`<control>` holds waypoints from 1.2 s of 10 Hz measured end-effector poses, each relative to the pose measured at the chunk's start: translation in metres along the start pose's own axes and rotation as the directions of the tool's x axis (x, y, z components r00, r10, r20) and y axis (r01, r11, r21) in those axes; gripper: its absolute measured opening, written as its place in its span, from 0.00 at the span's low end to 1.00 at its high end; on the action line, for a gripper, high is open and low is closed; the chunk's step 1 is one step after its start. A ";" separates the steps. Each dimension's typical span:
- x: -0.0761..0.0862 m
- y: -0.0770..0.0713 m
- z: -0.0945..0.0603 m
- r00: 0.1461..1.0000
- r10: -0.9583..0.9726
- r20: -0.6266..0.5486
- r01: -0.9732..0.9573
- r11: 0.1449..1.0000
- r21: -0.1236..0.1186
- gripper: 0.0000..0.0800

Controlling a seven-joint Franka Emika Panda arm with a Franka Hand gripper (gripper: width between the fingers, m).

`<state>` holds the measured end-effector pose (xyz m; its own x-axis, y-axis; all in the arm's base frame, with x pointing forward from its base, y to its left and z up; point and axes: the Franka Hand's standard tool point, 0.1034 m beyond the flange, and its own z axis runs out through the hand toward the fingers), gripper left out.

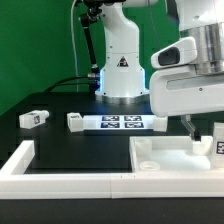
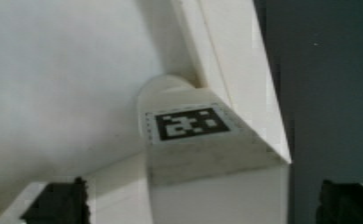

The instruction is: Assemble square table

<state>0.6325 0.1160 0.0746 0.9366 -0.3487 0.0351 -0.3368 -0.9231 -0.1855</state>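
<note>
The white square table slab [image 1: 172,153] lies at the exterior view's right, with a recessed pocket showing near its corner. My gripper [image 1: 192,127] hangs low over its far right part. In the wrist view the gripper [image 2: 199,202] is open. Its dark fingertips [image 2: 53,203] stand wide apart on either side of a white tagged leg block [image 2: 204,150], with a gap on each side. That leg block shows by the slab's right end [image 1: 219,143]. Two more leg blocks lie on the black table at the left [image 1: 33,118] and left of centre [image 1: 75,121].
The marker board [image 1: 122,123] lies flat in front of the robot base [image 1: 121,75]. The long low white border wall [image 1: 60,180] runs along the front and up the left. A green backdrop stands behind.
</note>
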 end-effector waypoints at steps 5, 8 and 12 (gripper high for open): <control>0.000 0.004 0.001 0.966 0.259 0.001 -0.259 0.966 -0.005 0.38; 0.001 0.006 0.001 0.811 0.585 -0.003 -0.585 0.811 -0.008 0.38; -0.006 -0.001 0.004 0.107 0.992 0.068 -0.992 0.102 0.075 0.38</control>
<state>0.6278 0.1198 0.0702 -0.2273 -0.9420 -0.2468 -0.9561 0.2640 -0.1274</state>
